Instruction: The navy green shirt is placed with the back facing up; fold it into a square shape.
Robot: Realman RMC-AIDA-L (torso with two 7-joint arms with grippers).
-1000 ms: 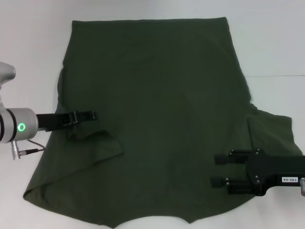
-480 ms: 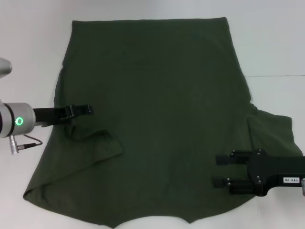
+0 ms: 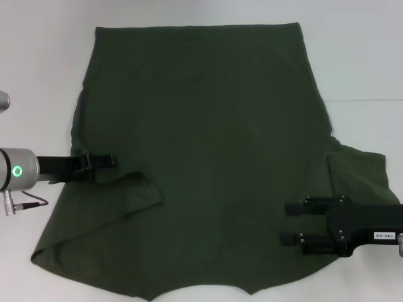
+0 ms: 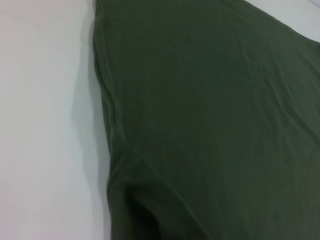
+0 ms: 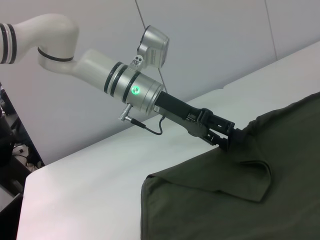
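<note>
Now the large dark olive-green short-sleeved T-shirt of soft matte fabric lies spread back-up across the white table, its straight hem at the far side and its collar edge hanging toward the near edge. The left sleeve is already turned in over the body, forming a folded flap near the left margin.

The left gripper has slid leftward and slightly nearer over the last second, drawing out from over the cloth toward the shirt's left edge. In the right wrist view its fingertips sit at the fabric's edge, seemingly pinching nothing, though whether a thin bit of cloth is caught there cannot be told. The flap has kept its shape as the arm retreats, which suggests the sleeve fold is set and released.

The right gripper hovers over the near right part of the shirt, fingers spread apart and holding nothing, beside the right sleeve, which is not yet folded. That sleeve looks like the next job.
</note>
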